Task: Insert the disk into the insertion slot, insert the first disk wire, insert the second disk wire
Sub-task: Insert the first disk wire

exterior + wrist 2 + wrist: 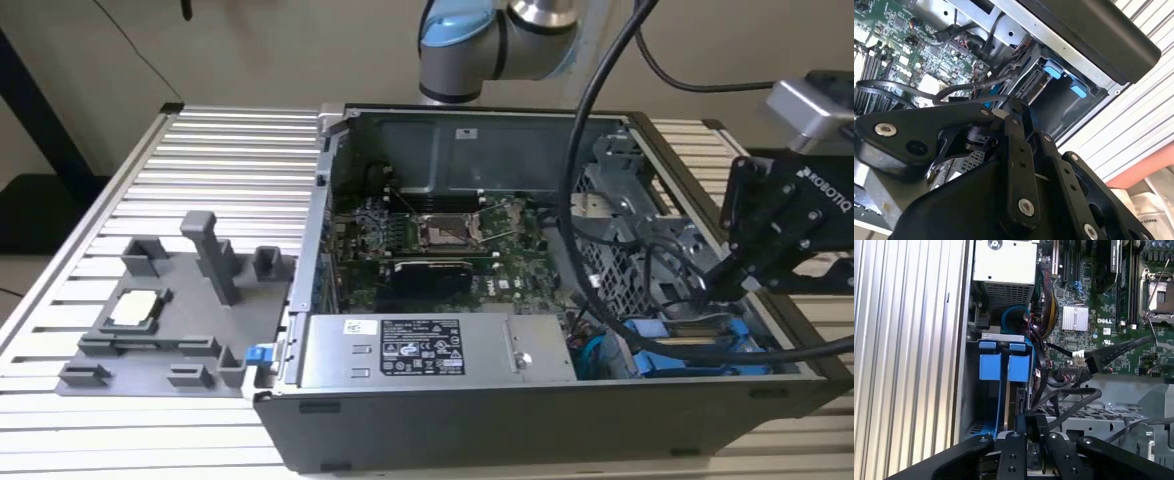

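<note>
While black cables [1074, 394] crowd close, the jaws are clenched. Just beyond them the disk [1019, 369] sits in its slot [979, 410].

Colours and patterns: open computer case on a slatted table.
Table [200, 150]: silver, ribbed in parallel slats. Case [534, 425]: dark grey outside, paler grey within. Circuit board [441, 250]: green, speckled with black and silver parts, and carrying a finned silver heat sink [1075, 318]. Long metal box [487, 365]: grey, with a black-and-white sticker [420, 347]. Drive bay [974, 400]: dark grey, with bright blue tabs [990, 367] and a perforated grey sheet [1089, 412] beside it. Cables [574, 180]: black, plus one blue loop [1015, 307]. Gripper [717, 288]: black. Arm [461, 45]: silver with a light blue cap. Tray [174, 330]: mid grey, holding a cream square [138, 308].
</note>
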Tool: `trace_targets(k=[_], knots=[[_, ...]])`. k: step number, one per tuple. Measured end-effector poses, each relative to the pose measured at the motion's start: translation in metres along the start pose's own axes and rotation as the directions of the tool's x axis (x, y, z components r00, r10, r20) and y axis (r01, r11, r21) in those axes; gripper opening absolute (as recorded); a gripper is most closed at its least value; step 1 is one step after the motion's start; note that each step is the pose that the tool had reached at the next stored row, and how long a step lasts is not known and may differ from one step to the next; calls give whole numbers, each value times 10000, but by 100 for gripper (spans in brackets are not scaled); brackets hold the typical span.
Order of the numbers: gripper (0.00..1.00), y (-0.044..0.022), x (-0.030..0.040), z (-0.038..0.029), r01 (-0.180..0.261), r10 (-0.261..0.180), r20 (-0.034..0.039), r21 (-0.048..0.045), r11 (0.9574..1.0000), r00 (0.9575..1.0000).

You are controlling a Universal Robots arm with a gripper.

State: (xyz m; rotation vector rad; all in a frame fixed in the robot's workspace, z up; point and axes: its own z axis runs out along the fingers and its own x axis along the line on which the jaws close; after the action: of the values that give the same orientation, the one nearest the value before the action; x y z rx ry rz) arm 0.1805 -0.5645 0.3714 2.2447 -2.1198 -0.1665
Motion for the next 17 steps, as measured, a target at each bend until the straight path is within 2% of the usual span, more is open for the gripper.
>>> trace_targets(k=[2, 3, 4, 7, 9, 12, 17], knots=[[19, 4, 42, 7, 25, -26, 210, 42, 10000, 9998], [19, 7, 64, 12, 34, -36, 276, 80, 10000, 9996], [19, 12, 82, 17, 40, -44, 313, 138, 9999, 9995], [19, 54, 98, 39, 52, -65, 308, 419, 9991, 9995], [19, 89, 98, 71, 57, -74, 302, 548, 9985, 9995], [19, 102, 99, 127, 59, -77, 295, 605, 9982, 9995], [19, 94, 102, 200, 65, -87, 285, 754, 9971, 9996]])
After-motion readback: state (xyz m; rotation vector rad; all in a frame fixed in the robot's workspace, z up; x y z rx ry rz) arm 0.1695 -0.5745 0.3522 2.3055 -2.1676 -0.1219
